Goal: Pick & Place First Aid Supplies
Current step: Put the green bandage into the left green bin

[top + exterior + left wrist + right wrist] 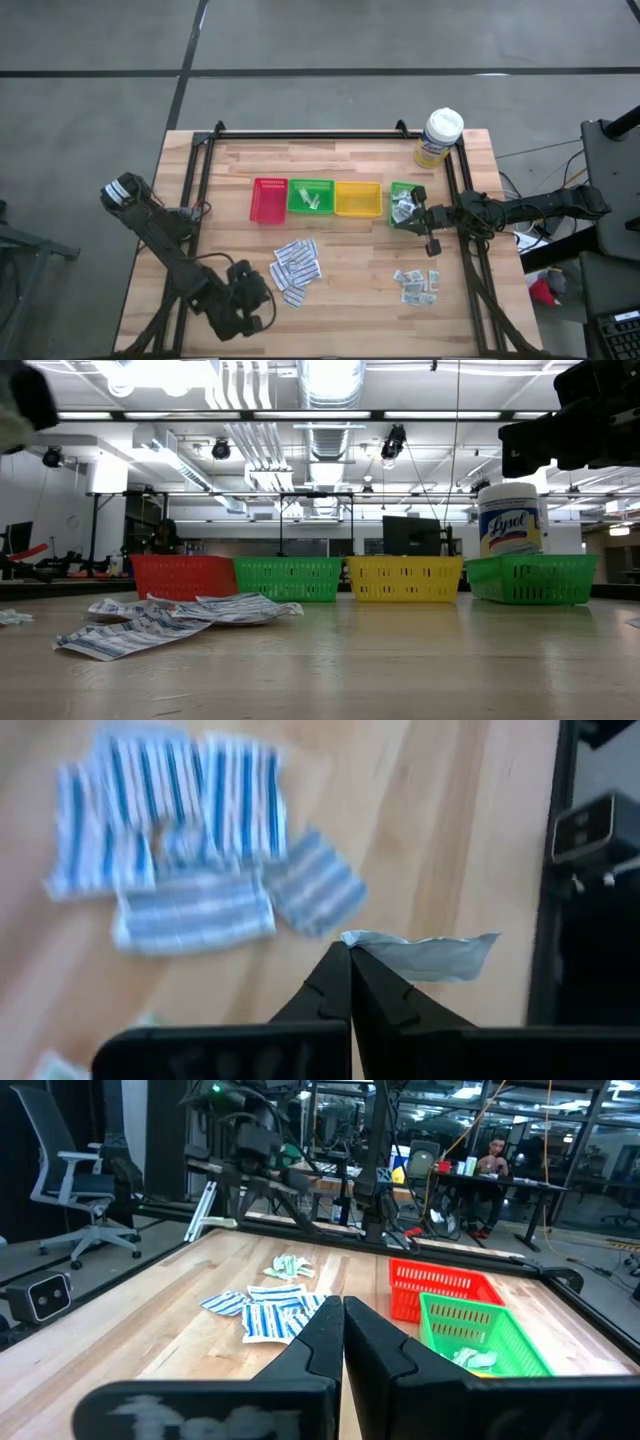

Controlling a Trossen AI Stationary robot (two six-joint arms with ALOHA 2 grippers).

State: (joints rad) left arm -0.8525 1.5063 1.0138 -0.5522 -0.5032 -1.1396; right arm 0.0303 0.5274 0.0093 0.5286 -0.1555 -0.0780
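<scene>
My left gripper (350, 952) hovers over the table's near left part, shut on one pale grey-white packet (425, 956). Beyond it, a pile of blue-striped white packets (297, 268) lies flat on the wood. A second pile, of small green-white sachets (417, 285), lies at the near right. My right gripper (343, 1308) is shut on nothing and hangs level by the right-hand green tray (405, 205). Four trays stand in a row: red (268, 200), green (310, 197), yellow (357, 198) and that green one. My left gripper pinches the pale packet by one end (352, 942), just at the fingertips. The fingers slant downward from above. The packet sticks out sideways from the tips, roughly flat, lifted clear of the table.
A white-lidded tub (440, 137) stands at the far right corner behind the trays. A black frame (300, 133) borders the table's far edge and sides. Both green trays hold a few packets. Bare wood lies between the two piles.
</scene>
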